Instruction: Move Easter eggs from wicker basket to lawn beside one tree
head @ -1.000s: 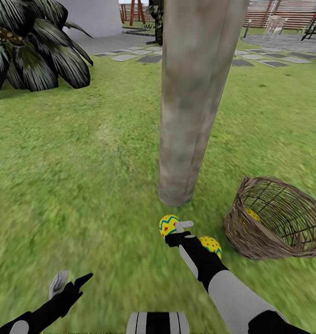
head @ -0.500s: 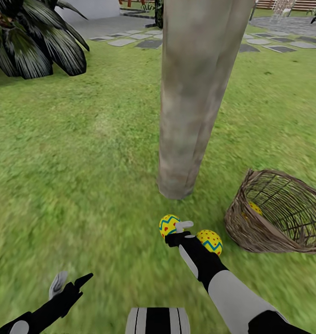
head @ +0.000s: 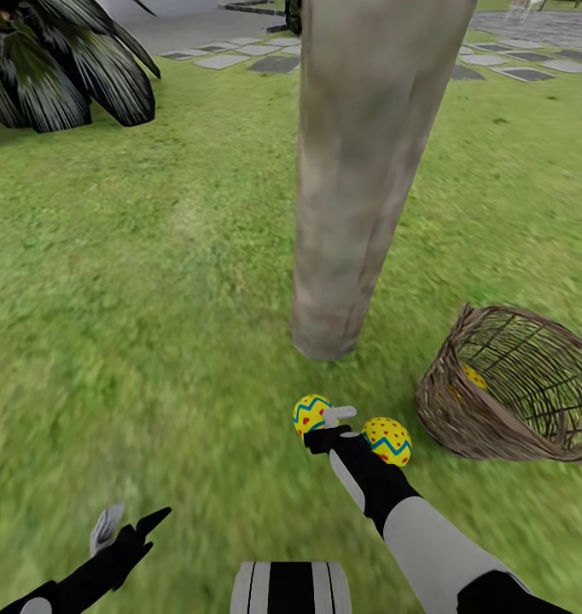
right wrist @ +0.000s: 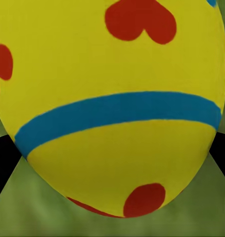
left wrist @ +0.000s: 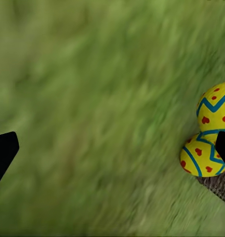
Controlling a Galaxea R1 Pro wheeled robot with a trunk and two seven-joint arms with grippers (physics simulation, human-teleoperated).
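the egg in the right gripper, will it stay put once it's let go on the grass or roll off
The held egg looks smooth and rounded, so it could roll a little. The lawn appears flat and grassy, which should stop it quickly. The second egg lies nearby on the grass, so a bump from the right gripper might nudge it.

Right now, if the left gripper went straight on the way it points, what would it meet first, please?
Probably bare lawn: the left gripper points at grass, with two eggs off to one side.
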